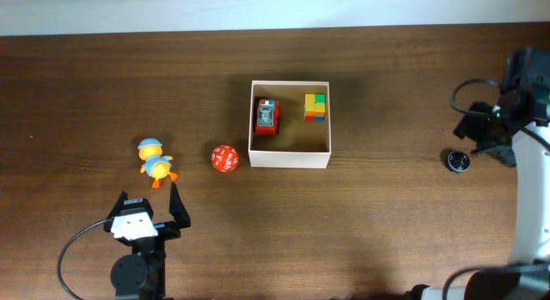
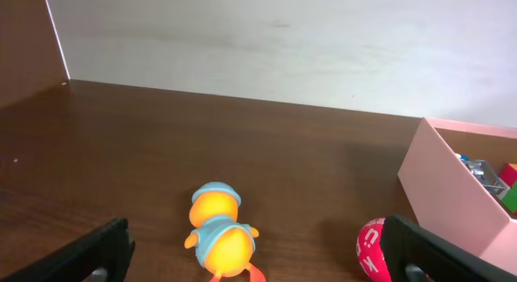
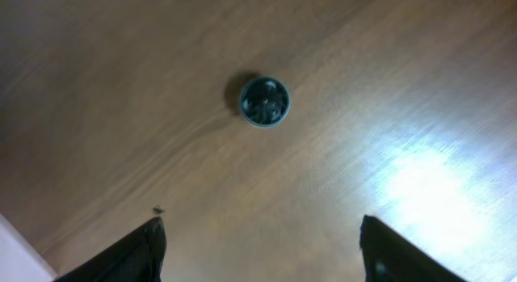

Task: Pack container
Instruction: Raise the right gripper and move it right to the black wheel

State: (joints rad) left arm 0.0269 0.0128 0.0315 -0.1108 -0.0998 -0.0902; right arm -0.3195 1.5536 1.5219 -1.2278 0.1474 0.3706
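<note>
The container [image 1: 290, 159] is a square shallow box with white walls and a tan inside, at the table's middle. In it lie a red toy car [image 1: 267, 116] and a multicoloured cube [image 1: 315, 106]. An orange duck in blue [image 1: 155, 162] and a red ball [image 1: 224, 158] lie left of it. My left gripper [image 1: 148, 199] is open and empty just in front of the duck. In the left wrist view the duck [image 2: 220, 233] sits between the open fingers [image 2: 257, 254], the ball [image 2: 371, 248] by the right finger, the container wall [image 2: 452, 193] beyond. My right gripper [image 1: 483, 138] is open and empty at the far right.
A small dark round cap [image 1: 458, 160] lies on the table near the right gripper. It also shows in the right wrist view [image 3: 264, 100], ahead of the open fingers [image 3: 262, 242]. A pale wall runs along the table's far edge.
</note>
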